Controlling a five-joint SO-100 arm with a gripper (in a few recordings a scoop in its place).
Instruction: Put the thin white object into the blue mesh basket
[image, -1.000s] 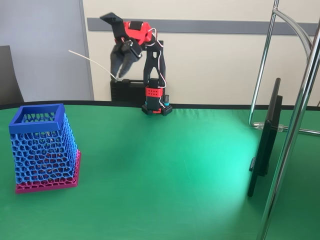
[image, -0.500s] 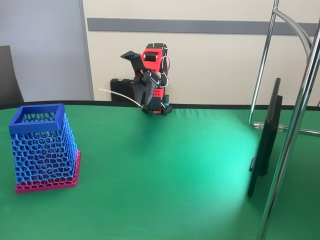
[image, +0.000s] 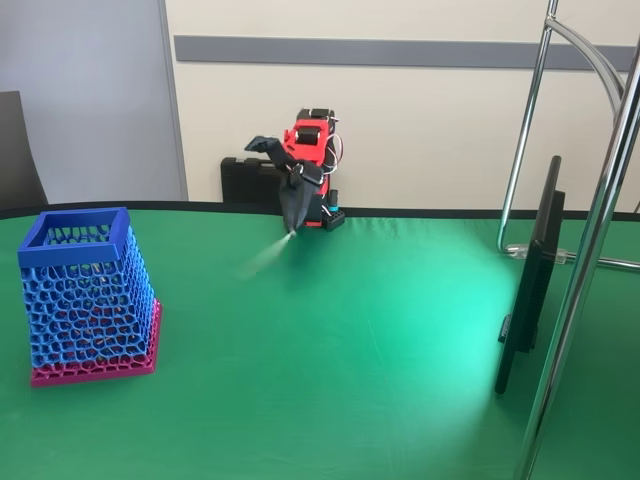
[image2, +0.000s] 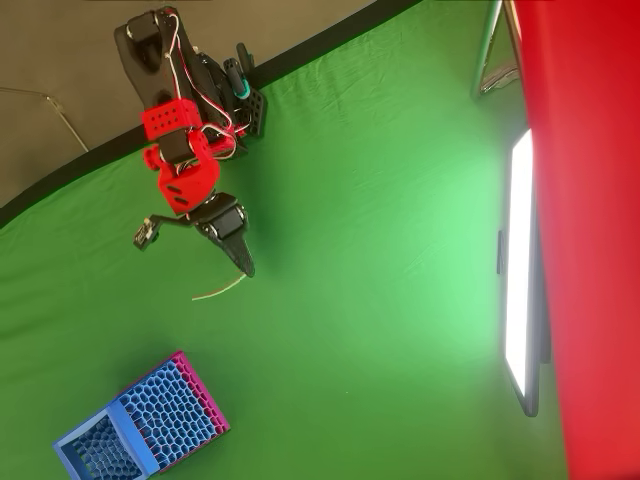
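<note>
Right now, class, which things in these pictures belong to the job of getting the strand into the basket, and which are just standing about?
Belong to the job:
thin white strand, at the end effector's tip
blue mesh basket, at the left in the fixed view
end effector

Just standing about:
flat monitor
metal stand
green table cover

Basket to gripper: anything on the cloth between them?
Only bare green cloth between basket and gripper, besides the white strand at its fingers, in the overhead view.

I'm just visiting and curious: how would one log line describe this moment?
gripper: partly open, thin white object at its tip | strand: low over table | blue mesh basket: apart, upright
</note>
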